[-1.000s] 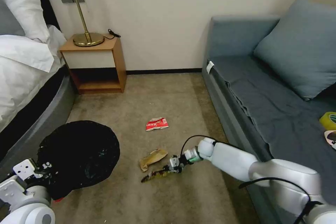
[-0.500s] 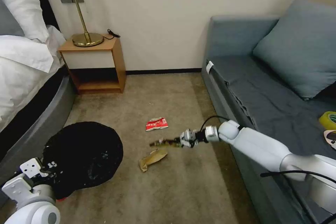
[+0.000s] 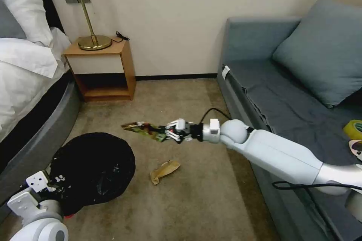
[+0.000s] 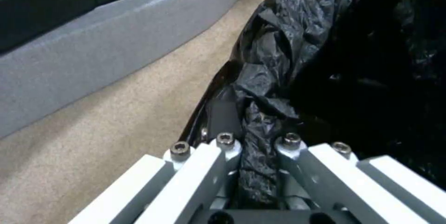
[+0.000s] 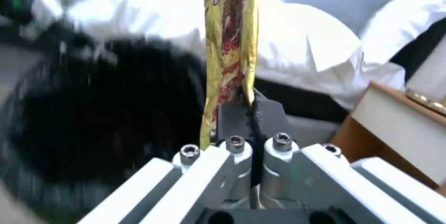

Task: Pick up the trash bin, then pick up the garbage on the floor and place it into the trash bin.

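Observation:
The trash bin (image 3: pixel 92 167), lined with a crinkly black bag, is held tilted just above the floor (image 3: pixel 196 203) at the lower left. My left gripper (image 3: pixel 52 188) is shut on its rim; in the left wrist view the left gripper (image 4: pixel 255 147) pinches a fold of the black bag (image 4: pixel 278 60). My right gripper (image 3: pixel 170 132) reaches out over the carpet, shut on one end of a shiny gold-brown snack wrapper (image 3: pixel 145 129) that points toward the bin. From the right wrist, the right gripper (image 5: pixel 248 116) holds the wrapper (image 5: pixel 230 43) to the right of the bin's dark opening (image 5: pixel 93 112). A brown paper wrapper (image 3: pixel 164 170) lies on the carpet.
A bed (image 3: pixel 26 83) runs along the left, with a wooden nightstand (image 3: pixel 103 67) and brass lamp (image 3: pixel 92 26) by the wall. A blue-grey sofa (image 3: pixel 294 98) lines the right, with a yellow tape roll (image 3: pixel 354 128) on it. Open carpet lies between them.
My right gripper has lifted the snack wrapper off the carpet and carried it left and away toward the bin. The bin has shifted slightly right.

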